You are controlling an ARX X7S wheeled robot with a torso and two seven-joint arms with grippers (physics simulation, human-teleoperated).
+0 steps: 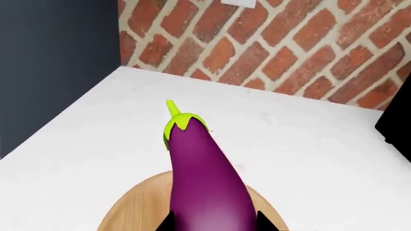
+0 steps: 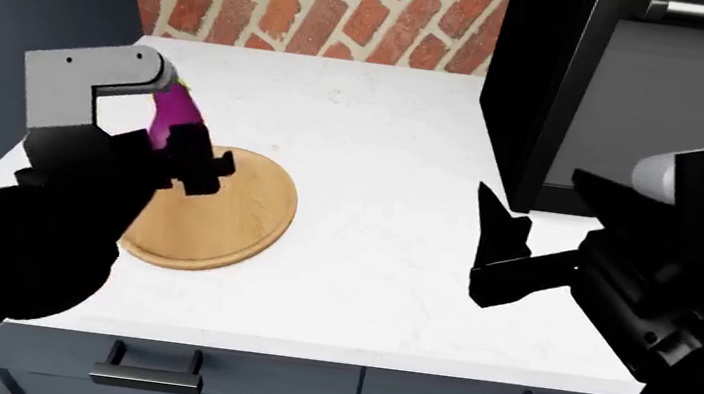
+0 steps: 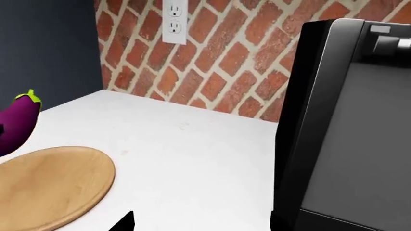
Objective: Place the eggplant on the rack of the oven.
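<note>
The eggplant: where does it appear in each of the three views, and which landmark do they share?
Left wrist view: eggplant at bottom centre, stem pointing away.
Head view: upper left, in the left gripper.
Right wrist view: far left edge.
Shared landmark: the round wooden board.

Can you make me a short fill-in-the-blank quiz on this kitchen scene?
1. The left gripper holds the ____.
2. The eggplant is lifted above a round wooden ____.
3. The wall behind the counter is made of ____.
4. The oven door is ____.

Answers: eggplant; board; brick; closed
</note>
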